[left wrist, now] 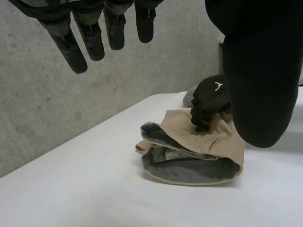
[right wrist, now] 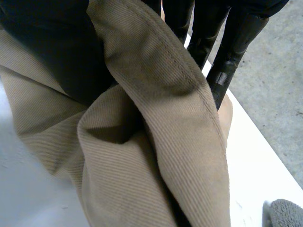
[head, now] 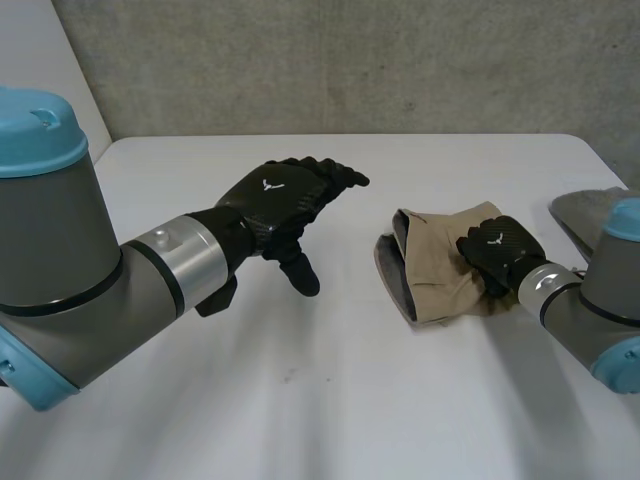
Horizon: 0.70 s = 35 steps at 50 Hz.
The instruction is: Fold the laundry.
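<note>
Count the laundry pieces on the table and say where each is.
2. The tan garment lies right of centre, gripped by the right hand; a grey cloth lies at the table's right edge, partly hidden.

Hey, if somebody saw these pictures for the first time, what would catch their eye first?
A folded tan corduroy garment with grey lining lies at the right of the white table, the robot's right hand clamped on a fold of it. To its left, the left hand hovers above the table, fingers straight and open.
</note>
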Each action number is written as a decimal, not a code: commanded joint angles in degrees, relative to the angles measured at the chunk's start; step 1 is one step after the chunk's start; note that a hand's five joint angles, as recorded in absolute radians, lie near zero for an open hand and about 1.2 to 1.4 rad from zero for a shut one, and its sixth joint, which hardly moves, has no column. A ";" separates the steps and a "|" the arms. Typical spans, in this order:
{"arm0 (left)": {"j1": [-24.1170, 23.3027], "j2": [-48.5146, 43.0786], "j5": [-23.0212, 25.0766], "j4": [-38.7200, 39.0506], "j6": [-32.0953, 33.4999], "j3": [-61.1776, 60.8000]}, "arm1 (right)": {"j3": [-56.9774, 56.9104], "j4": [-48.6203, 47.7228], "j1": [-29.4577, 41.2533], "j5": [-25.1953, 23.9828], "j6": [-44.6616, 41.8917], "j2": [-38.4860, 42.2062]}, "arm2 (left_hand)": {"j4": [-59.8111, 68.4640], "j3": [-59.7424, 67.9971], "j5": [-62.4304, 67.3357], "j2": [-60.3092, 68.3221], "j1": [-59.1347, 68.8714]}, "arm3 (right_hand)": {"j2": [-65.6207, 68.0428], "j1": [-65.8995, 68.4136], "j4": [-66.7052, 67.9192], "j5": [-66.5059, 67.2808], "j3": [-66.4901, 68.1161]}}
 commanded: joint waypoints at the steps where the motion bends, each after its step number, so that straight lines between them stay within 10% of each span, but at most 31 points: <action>1: -0.01 -0.06 0.00 0.01 0.00 -0.33 | -0.05 -0.21 -1.70 -0.49 -1.39 0.38 | -1.22 -1.42 -2.73 -0.86 0.89 | 13.21 29.22 11.94 16.79 15.81; 24: 0.25 -0.06 -0.18 0.45 0.00 -0.42 | -20.16 0.14 -8.82 -4.44 -5.00 4.78 | -1.22 -1.42 -2.73 -0.86 0.89 | 13.21 29.22 11.94 16.79 15.81; 35: 0.16 -0.06 -0.35 0.45 -0.09 -0.33 | -38.63 0.32 -16.20 -5.23 10.54 3.20 | -1.22 -1.42 -2.73 -0.86 0.89 | 13.21 29.22 11.94 16.79 15.81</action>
